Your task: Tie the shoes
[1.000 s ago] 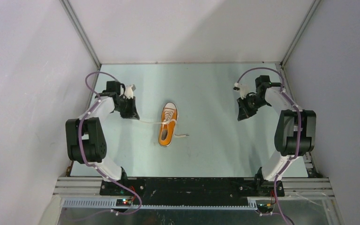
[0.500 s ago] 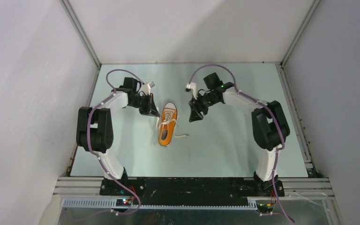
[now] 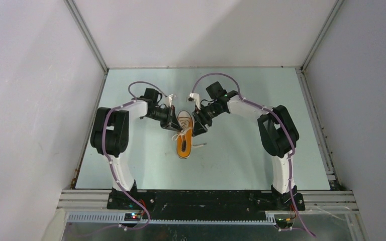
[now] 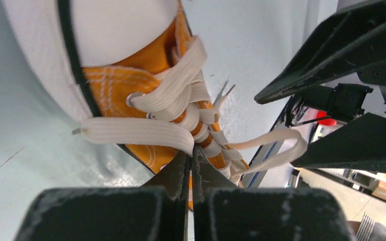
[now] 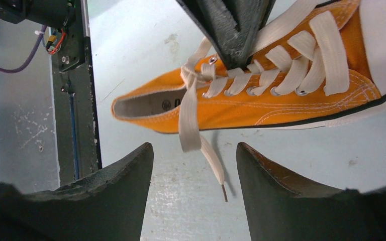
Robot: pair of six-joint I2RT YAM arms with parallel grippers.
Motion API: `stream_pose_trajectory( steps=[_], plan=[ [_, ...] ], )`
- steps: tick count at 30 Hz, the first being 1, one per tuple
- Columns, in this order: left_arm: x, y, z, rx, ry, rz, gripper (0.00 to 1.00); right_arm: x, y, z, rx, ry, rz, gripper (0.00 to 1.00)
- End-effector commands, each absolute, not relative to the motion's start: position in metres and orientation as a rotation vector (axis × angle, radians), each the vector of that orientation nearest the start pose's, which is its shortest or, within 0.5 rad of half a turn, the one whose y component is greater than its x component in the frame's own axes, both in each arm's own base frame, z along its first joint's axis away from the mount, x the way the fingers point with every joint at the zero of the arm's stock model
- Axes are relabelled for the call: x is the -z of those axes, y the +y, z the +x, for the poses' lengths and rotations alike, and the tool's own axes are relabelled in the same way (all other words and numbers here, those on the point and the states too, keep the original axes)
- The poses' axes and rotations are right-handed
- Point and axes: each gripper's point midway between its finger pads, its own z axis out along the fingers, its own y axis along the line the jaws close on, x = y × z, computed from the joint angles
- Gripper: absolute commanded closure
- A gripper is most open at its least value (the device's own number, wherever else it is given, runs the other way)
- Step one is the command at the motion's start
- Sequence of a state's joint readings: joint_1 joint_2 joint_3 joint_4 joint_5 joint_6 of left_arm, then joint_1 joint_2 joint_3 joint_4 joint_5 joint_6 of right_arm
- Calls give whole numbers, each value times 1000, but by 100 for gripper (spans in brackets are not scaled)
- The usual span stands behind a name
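Note:
A small orange sneaker (image 3: 184, 142) with a white toe cap lies mid-table, toe pointing away from the arm bases. My left gripper (image 3: 173, 124) presses against its left side by the laces. In the left wrist view the left gripper (image 4: 191, 149) is shut on a flat white lace (image 4: 135, 131) that runs across the orange canvas (image 4: 115, 83). My right gripper (image 3: 199, 129) stands at the shoe's right side. In the right wrist view the right gripper (image 5: 194, 150) is open, and the other lace end (image 5: 201, 145) hangs loose between its fingers, beside the shoe (image 5: 261, 108).
The pale green table top (image 3: 251, 155) is closed in by grey walls on the left, back and right. A metal rail (image 3: 206, 198) carrying both arm bases runs along the near edge. A loose lace tail (image 3: 199, 145) lies right of the shoe.
Both arms swung inward from the table's sides to the shoe. The right gripper opened. The lace held on the left went slack, and the shoe shifted slightly to the right.

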State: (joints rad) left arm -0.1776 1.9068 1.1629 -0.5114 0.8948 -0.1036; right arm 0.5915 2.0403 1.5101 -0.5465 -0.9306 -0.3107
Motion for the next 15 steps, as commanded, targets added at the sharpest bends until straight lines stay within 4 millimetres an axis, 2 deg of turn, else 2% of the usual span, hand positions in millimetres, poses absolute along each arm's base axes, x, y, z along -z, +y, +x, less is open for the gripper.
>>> stream_pose_trajectory(
  steps=[1,5,8,15],
  plan=[
    [-79,-225,313,1401,2574,471,100,-105,344,296,-1367,2064,-1345,36],
    [-86,-216,311,1359,2596,483,100,-103,335,292,-1374,2047,-1387,36],
    [-96,-205,313,1315,2579,471,100,-101,335,290,-1357,2022,-1435,35],
    [-128,-175,330,1210,2476,467,100,-92,346,307,-1285,2033,-1418,39]
  ],
)
